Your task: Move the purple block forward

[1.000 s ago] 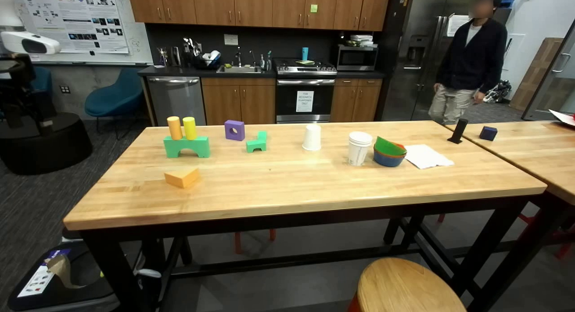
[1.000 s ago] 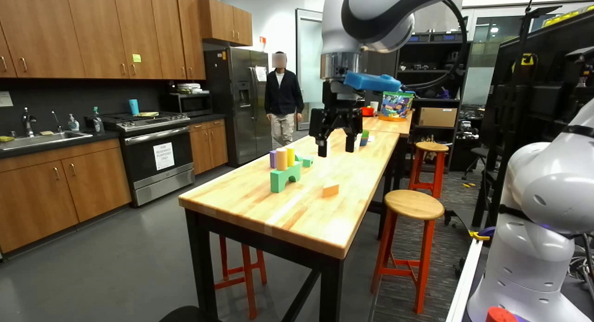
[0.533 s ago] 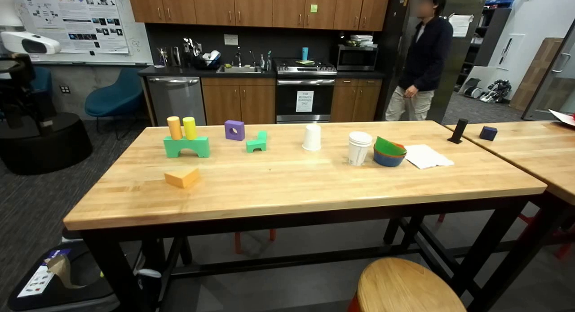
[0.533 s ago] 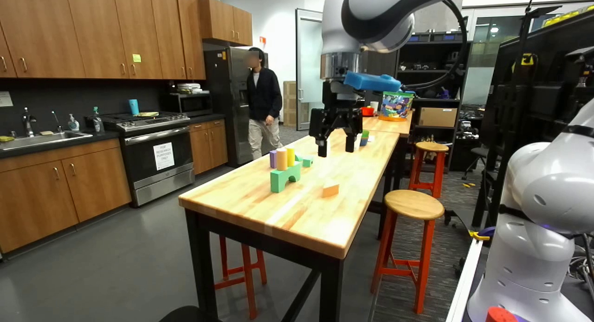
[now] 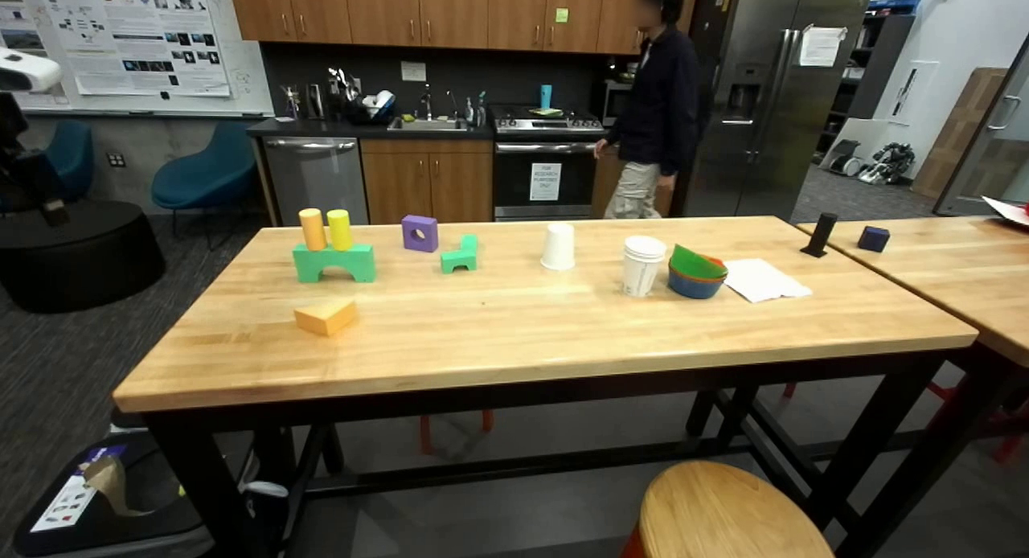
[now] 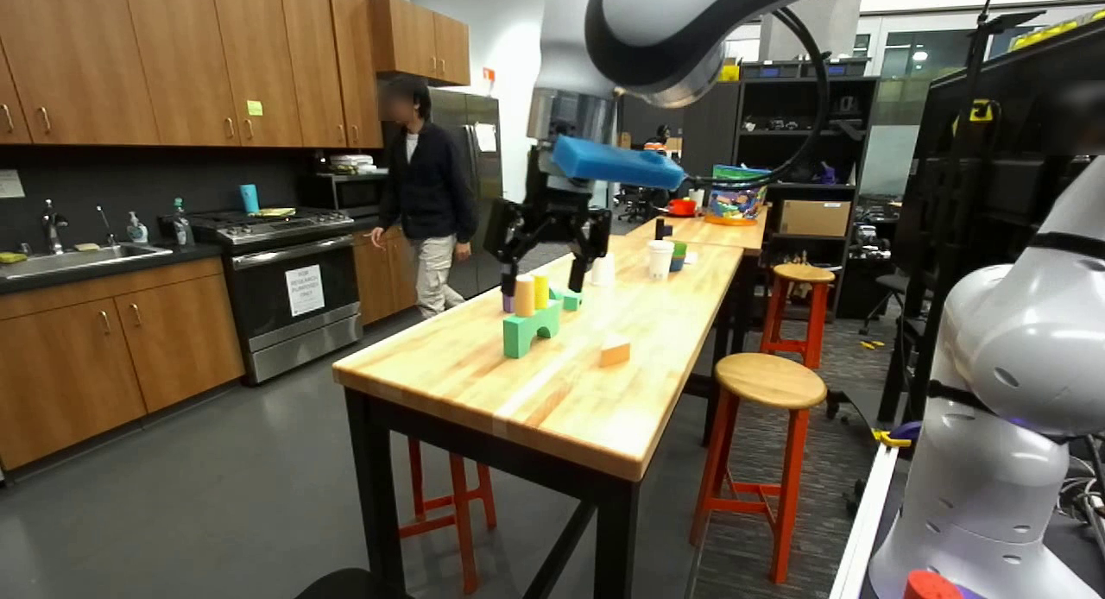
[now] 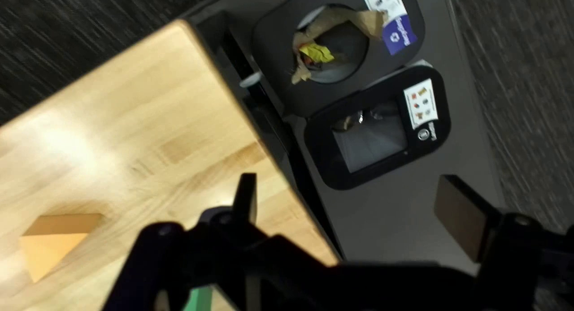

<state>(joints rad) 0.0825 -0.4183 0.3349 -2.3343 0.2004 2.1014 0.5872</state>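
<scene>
The purple block [image 5: 408, 231] stands upright near the table's far edge in an exterior view, with a round hole through it. In an exterior view only a sliver of the purple block [image 6: 508, 305] shows, behind a gripper finger and the orange cylinder. It is out of the wrist view. My gripper [image 6: 542, 286] is open and empty, in the air. In the wrist view the gripper [image 7: 350, 181] has its jaws wide apart above the table's end edge and the bins. Part of the dark gripper also shows at the left border of an exterior view.
A green arch [image 5: 334, 263] carries an orange cylinder [image 5: 313, 229] and a yellow cylinder [image 5: 340, 230]. Smaller green blocks [image 5: 460, 258], an orange wedge [image 5: 325, 317], white cups [image 5: 558, 247] and bowls [image 5: 696, 272] stand on the table [image 5: 498, 341]. A person [image 5: 655, 100] walks behind it.
The arm and gripper have swung left in both exterior views and tilted slightly; the gripper stays open. The person has walked left past the fridge. The blocks have not moved.
</scene>
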